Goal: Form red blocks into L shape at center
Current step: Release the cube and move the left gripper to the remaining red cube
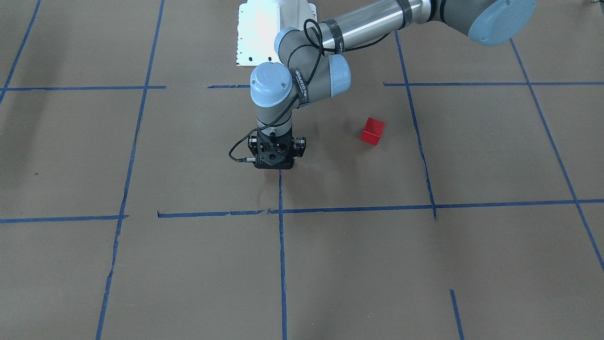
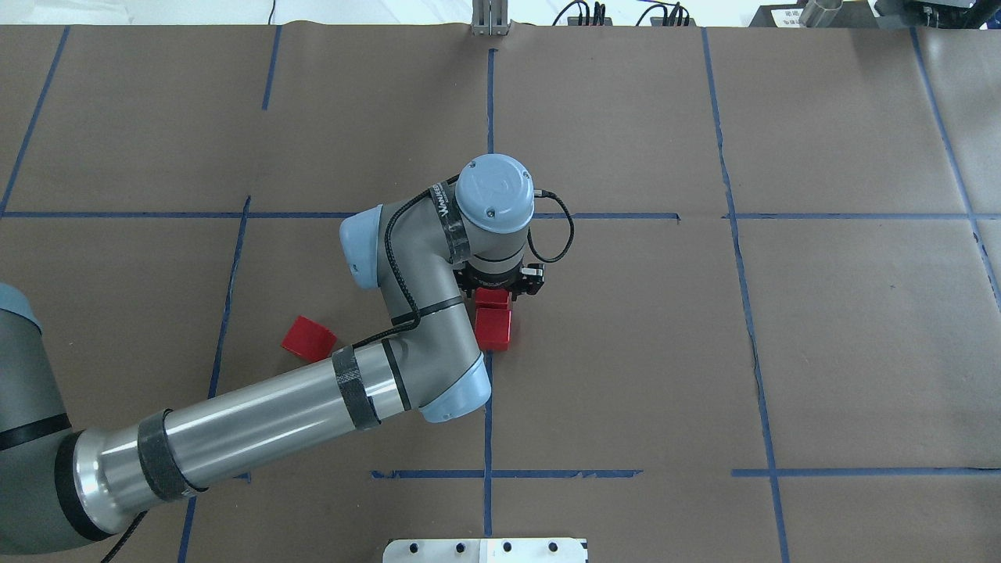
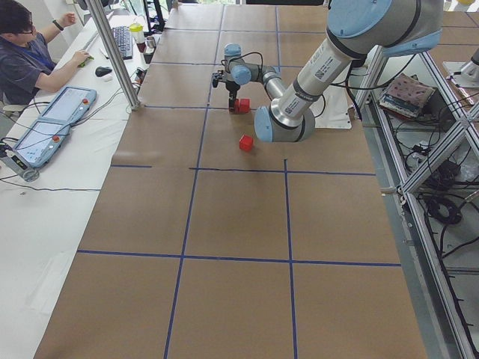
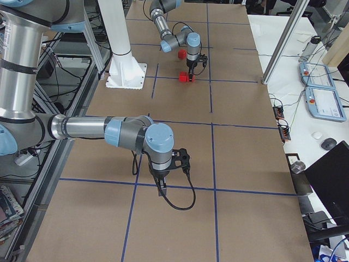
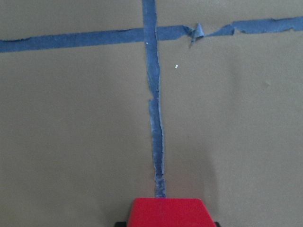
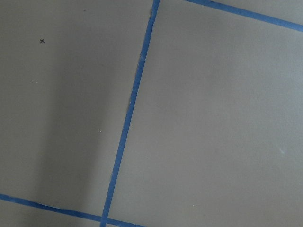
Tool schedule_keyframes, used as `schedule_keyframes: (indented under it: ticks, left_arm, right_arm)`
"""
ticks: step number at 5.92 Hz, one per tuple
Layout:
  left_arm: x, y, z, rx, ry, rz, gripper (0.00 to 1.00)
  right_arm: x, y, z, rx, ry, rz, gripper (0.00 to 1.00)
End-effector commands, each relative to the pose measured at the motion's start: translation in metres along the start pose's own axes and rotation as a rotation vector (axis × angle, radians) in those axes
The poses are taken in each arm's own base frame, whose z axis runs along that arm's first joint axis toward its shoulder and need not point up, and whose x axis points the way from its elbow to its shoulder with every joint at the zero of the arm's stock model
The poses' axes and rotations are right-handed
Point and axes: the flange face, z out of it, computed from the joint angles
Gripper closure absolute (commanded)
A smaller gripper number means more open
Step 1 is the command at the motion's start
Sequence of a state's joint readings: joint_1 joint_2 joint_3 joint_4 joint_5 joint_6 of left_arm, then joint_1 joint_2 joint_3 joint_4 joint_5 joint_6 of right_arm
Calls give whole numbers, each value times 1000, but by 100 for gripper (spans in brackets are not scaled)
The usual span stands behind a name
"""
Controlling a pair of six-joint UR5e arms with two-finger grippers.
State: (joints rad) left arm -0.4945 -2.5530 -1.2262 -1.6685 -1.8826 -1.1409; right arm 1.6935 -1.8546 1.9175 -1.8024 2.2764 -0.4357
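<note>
Setting pinched block (image 5: 165,213) down at center (image 2: 610,336) with left pincer (image 2: 493,294), right beside second block (image 2: 494,330). Next, likely letting go, then fetching lone block (image 2: 309,338). State of right pincer (image 4: 163,185): cannot tell.

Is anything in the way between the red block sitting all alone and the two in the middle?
No, nothing visible. Only bare brown paper lies between the lone red block and the two red blocks by the left gripper. The left arm only passes above that stretch.
</note>
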Motion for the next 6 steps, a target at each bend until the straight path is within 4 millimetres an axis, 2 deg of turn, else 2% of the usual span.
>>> schedule_keyframes:
  ticks: [1, 2, 3, 4, 5, 6]
  left_arm:
    - [6, 3, -19, 13, 33, 15, 12]
    - [6, 4, -37, 12, 21, 10, 4]
    - [-10, 5, -61, 17, 14, 2, 1]
    - [-61, 9, -75, -15, 57, 37, 1]
    - [-135, 20, -91, 0, 74, 163, 0]
    - [-185, 34, -94, 15, 67, 281, 0]
  right_arm:
    - [0, -1, -1, 1, 0, -1, 0]
    - [0, -1, -1, 1, 1, -1, 0]
    - [0, -2, -1, 2, 1, -2, 0]
    - [0, -2, -2, 3, 1, -1, 0]
    - [-1, -2, -2, 4, 0, -1, 0]
    - [-1, -2, -2, 4, 0, -1, 0]
